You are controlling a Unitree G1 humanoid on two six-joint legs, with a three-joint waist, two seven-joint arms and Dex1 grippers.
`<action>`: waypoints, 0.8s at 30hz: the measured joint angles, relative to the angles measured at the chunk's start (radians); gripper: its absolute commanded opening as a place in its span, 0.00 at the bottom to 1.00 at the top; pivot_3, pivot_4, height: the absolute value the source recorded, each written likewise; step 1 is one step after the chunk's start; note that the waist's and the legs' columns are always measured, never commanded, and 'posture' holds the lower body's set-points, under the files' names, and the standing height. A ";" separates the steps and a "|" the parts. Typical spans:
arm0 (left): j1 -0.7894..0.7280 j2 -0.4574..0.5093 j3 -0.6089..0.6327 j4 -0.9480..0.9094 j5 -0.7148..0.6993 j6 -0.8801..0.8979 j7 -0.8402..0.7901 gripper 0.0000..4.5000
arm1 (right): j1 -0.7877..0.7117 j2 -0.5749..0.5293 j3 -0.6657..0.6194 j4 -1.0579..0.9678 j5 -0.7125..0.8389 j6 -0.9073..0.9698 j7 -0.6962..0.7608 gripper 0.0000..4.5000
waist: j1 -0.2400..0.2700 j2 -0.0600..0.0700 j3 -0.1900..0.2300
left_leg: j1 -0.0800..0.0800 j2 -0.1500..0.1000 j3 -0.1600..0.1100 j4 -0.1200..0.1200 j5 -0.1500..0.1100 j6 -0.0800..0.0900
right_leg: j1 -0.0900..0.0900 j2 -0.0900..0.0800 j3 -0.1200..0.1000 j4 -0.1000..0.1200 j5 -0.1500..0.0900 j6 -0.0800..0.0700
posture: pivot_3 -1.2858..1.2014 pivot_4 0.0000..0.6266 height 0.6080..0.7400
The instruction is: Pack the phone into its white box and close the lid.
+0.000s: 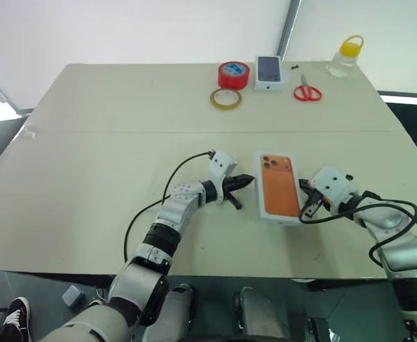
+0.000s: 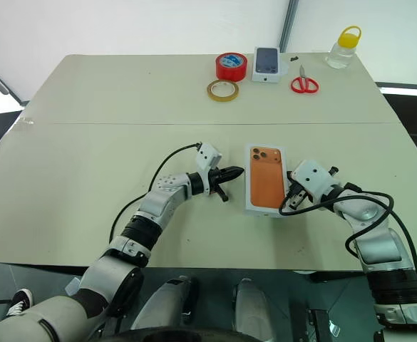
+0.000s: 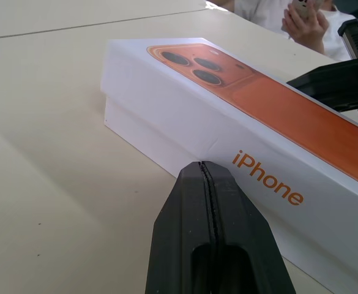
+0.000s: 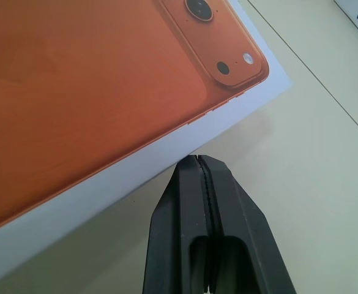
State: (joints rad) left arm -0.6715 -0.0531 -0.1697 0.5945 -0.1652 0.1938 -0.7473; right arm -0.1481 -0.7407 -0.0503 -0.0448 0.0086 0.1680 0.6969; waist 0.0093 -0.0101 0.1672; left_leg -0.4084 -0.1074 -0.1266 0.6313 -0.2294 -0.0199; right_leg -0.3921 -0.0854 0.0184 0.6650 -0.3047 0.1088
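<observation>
- Beige table [image 1: 87, 142] is carrying the partly closed white box [image 1: 278, 187] near your front edge.
- Your left gripper [image 1: 242, 182] and right gripper [image 1: 306, 189] are flanking it, fingers pressed together, pinching nothing.

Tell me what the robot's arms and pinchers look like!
Both arms are made of silver-grey rounded segments with black joints. A black cable loops along each arm. Each wrist carries a small white camera block. The left end effector and right end effector each have two black, pointed fingers.

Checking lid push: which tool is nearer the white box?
Right. Right tool sits at the white box edge; left tool is shut, just short of its other side.
</observation>
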 measured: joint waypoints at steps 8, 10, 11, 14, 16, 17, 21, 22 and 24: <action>0.000 0.023 0.019 -0.007 -0.005 -0.005 0.005 0.00 | -0.063 -0.032 -0.001 0.073 -0.027 -0.063 0.007 0.00 | -0.004 0.000 0.000 | 0.000 0.000 0.000 0.000 0.000 0.000 | 0.000 0.002 0.000 0.001 0.000 0.000 | 0.52 0.24 1.00; -0.012 0.030 0.032 -0.007 -0.011 -0.007 0.009 0.00 | -0.080 -0.035 -0.007 0.102 -0.029 -0.066 0.000 0.00 | -0.003 0.000 0.000 | 0.000 0.000 0.000 0.000 0.000 -0.001 | 0.000 0.002 0.000 0.001 0.000 0.000 | 0.52 0.24 1.00; -0.021 0.033 0.040 -0.007 -0.017 -0.007 0.009 0.00 | -0.091 -0.038 -0.007 0.116 -0.030 -0.067 0.000 0.00 | -0.003 0.000 0.000 | 0.000 0.000 0.000 0.000 0.001 -0.001 | -0.001 0.002 0.000 0.001 0.000 0.000 | 0.52 0.24 1.00; -0.059 0.041 0.049 -0.007 -0.022 -0.007 0.009 0.00 | -0.122 -0.047 -0.007 0.135 -0.034 -0.077 0.003 0.00 | -0.003 0.000 0.000 | 0.000 0.000 0.000 0.000 0.001 -0.001 | -0.001 0.002 0.000 0.001 0.000 0.000 | 0.52 0.24 1.00; -0.089 0.039 0.060 -0.007 -0.023 -0.008 0.009 0.00 | -0.150 -0.042 -0.009 0.134 -0.021 -0.074 0.004 0.00 | -0.004 0.000 0.000 | 0.000 0.000 0.000 0.000 0.001 -0.001 | -0.001 0.002 0.000 0.001 0.000 0.000 | 0.52 0.24 1.00; -0.102 0.036 0.067 -0.007 -0.025 -0.011 0.009 0.00 | -0.159 -0.037 -0.015 0.126 -0.005 -0.068 0.007 0.00 | -0.004 0.000 0.000 | 0.000 0.001 0.000 0.000 0.001 -0.002 | -0.001 0.002 0.000 0.001 0.000 0.000 | 0.52 0.24 1.00; -0.173 -0.006 0.083 0.058 -0.035 -0.028 0.028 0.00 | -0.133 -0.003 -0.033 0.000 0.127 -0.011 0.091 0.00 | 0.001 0.000 0.000 | 0.000 0.001 0.000 0.000 0.001 -0.002 | 0.000 0.002 0.000 0.000 0.000 0.000 | 0.52 0.24 1.00; -0.186 -0.020 0.079 0.088 -0.023 -0.041 0.042 0.00 | -0.111 -0.003 -0.022 -0.035 0.140 -0.009 0.115 0.00 | 0.004 -0.001 0.000 | 0.000 0.001 0.000 0.001 0.001 -0.002 | 0.001 0.003 0.000 0.000 0.000 0.000 | 0.52 0.24 1.00; -0.192 -0.043 0.058 0.158 0.016 -0.086 0.077 0.00 | -0.059 -0.004 0.014 -0.086 0.151 -0.006 0.154 0.00 | 0.005 -0.001 0.000 | 0.000 0.000 0.000 0.001 0.001 -0.001 | 0.001 0.002 0.000 -0.001 0.000 0.001 | 0.52 0.24 1.00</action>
State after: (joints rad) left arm -0.8635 -0.0962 -0.1120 0.7528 -0.1496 0.1079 -0.6706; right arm -0.2069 -0.7445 -0.0367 -0.1308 0.1595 0.1616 0.8512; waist 0.0139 -0.0113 0.1672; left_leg -0.4087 -0.1079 -0.1264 0.6322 -0.2286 -0.0212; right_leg -0.3911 -0.0835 0.0183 0.6643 -0.3051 0.1097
